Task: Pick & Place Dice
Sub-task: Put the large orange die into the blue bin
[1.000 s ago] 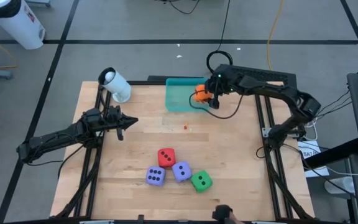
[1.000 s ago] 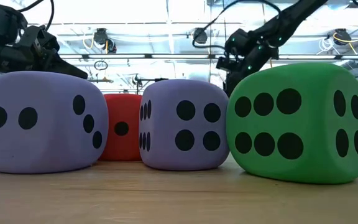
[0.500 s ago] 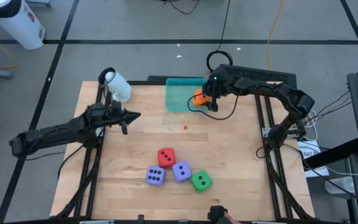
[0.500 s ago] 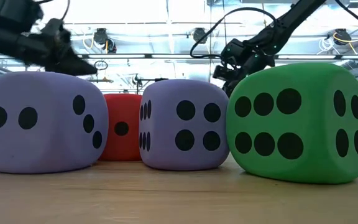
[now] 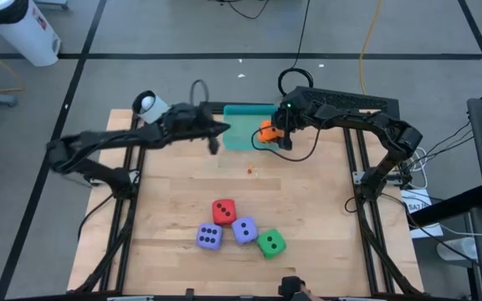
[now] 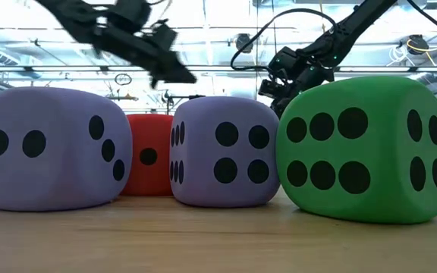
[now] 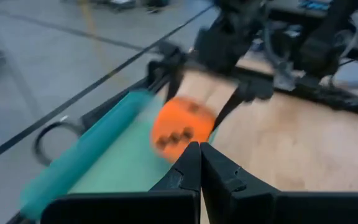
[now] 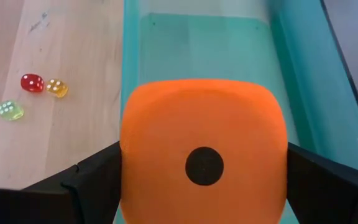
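Note:
The orange die (image 8: 204, 155) sits between the fingers of my right gripper (image 5: 274, 135), over the right part of the teal tray (image 5: 239, 130) at the table's far edge. My left gripper (image 5: 218, 134) is shut and empty just left of the tray, its joined fingertips (image 7: 199, 152) pointing at the orange die (image 7: 182, 127). A red die (image 5: 223, 211), two purple dice (image 5: 209, 237) (image 5: 243, 229) and a green die (image 5: 270, 243) rest on their bottom faces in a cluster near the table's near edge. My right gripper pinches the orange die by two opposite side faces (image 8: 129, 168), one finger on each. The fingers (image 8: 95, 177) slant down at it from the table's right. The one-pip face points back at the wrist. Whether the die touches the tray floor, I cannot tell.
Three tiny dice, red (image 8: 32, 83), amber (image 8: 57, 88) and green (image 8: 10, 110), lie on the wood near the tray's near side. A white roll (image 5: 153, 110) sits at the table's far left corner. Bare wood lies between the tray and the cluster of dice.
My left gripper has swung quickly from the table's left side toward the far edge and the right, rising, and now stands beside the tray. My right gripper has kept almost still with the orange die over the tray.

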You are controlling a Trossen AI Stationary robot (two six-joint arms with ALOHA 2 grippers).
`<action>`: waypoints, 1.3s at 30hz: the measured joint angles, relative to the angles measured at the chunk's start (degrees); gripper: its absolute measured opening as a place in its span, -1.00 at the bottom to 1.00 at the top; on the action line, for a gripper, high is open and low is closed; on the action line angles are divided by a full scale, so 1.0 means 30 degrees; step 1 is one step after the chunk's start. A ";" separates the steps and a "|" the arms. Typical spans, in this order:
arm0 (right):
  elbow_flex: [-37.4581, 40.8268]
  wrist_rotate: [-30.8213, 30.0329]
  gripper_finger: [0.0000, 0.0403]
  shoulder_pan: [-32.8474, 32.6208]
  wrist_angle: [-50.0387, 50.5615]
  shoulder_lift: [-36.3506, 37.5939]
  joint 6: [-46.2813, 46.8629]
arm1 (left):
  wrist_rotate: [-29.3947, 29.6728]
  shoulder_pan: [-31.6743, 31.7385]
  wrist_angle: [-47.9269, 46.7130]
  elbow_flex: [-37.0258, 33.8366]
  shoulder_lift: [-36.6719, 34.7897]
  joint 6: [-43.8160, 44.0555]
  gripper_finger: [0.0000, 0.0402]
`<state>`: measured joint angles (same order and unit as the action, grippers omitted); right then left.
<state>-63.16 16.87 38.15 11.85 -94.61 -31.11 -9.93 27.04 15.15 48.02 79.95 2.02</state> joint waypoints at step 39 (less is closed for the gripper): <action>0.0078 0.1089 0.77 -0.0641 -0.0712 0.0075 0.1717 | -0.4499 0.0124 -0.8558 1.3561 1.2949 0.0485 -0.99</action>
<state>-62.92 20.13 36.23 9.71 -94.38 -25.96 -23.43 27.42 -10.52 88.71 118.80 3.48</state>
